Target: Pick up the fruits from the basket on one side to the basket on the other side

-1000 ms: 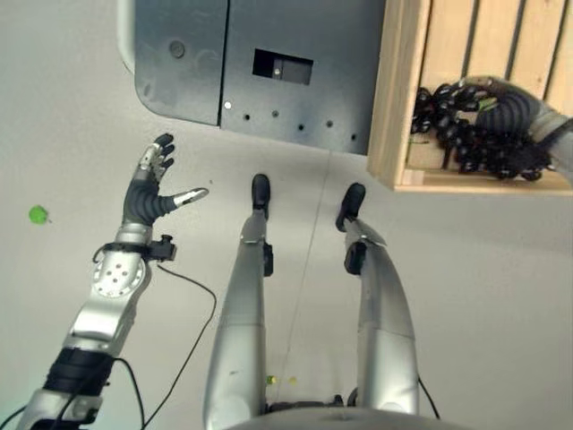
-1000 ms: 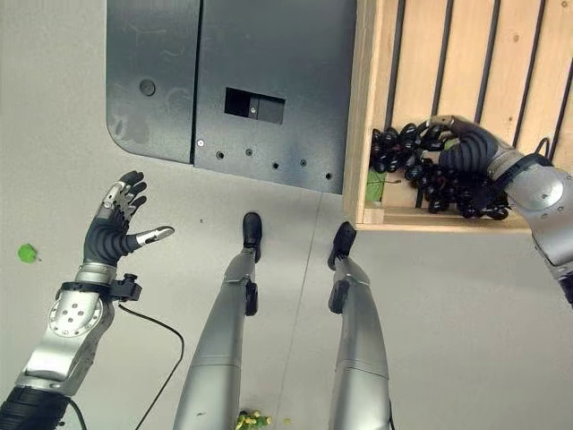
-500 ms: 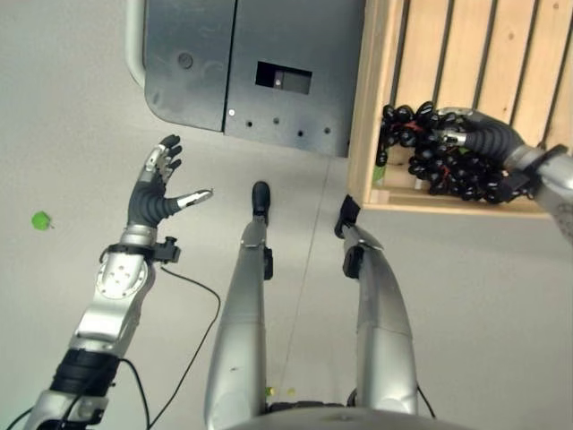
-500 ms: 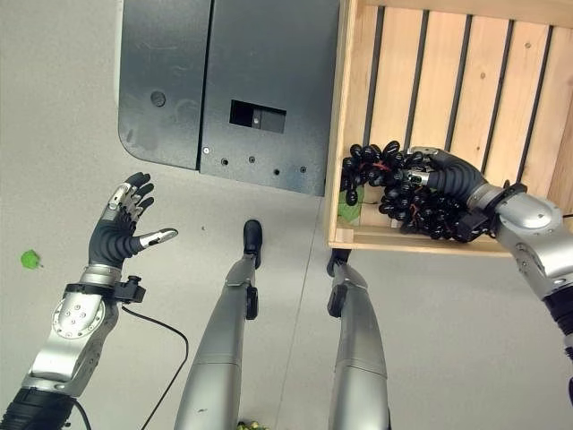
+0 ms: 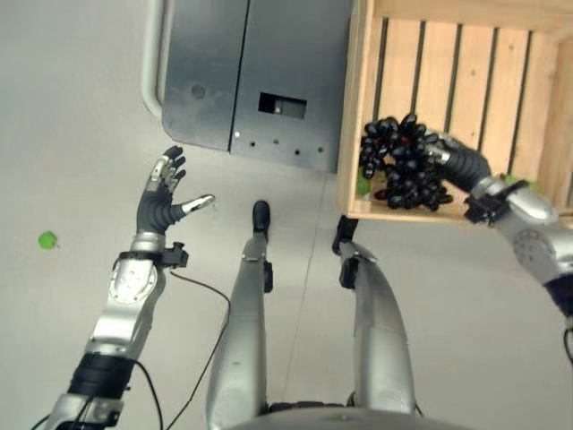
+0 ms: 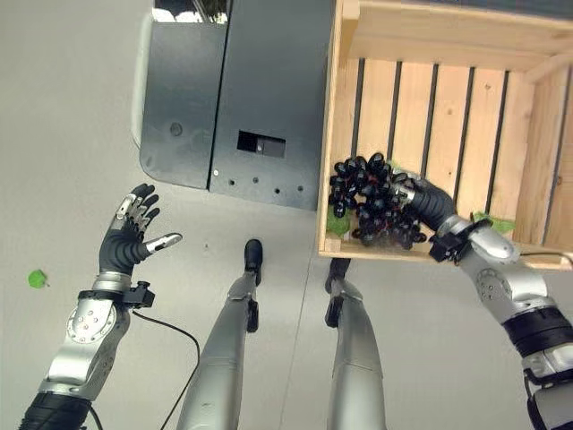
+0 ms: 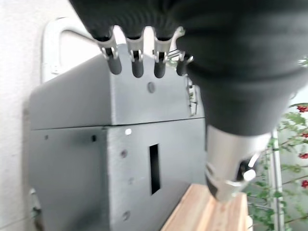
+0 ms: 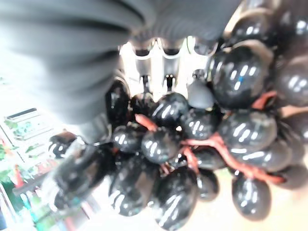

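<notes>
A bunch of black grapes (image 6: pixel 372 210) on reddish stems hangs in my right hand (image 6: pixel 428 204), whose fingers are curled round it. The bunch is at the front left corner of the wooden slatted crate (image 6: pixel 333 134), inside its near wall. Up close, the grapes (image 8: pixel 192 144) hang against the hand's fingers (image 8: pixel 166 62). My left hand (image 5: pixel 159 202) is held up over the floor at the left, fingers straight and spread, holding nothing. Its fingers (image 7: pixel 137 60) point toward the dark cabinet.
A dark grey metal cabinet (image 5: pixel 242 81) lies on the floor just left of the crate. A small green object (image 5: pixel 47 239) sits on the floor far left. Green leaves (image 6: pixel 338 224) lie in the crate's front corner.
The whole view has shifted, so the crate shows further left. My right hand has drawn the grape bunch up and toward the crate's front left corner. The left hand stays raised and open.
</notes>
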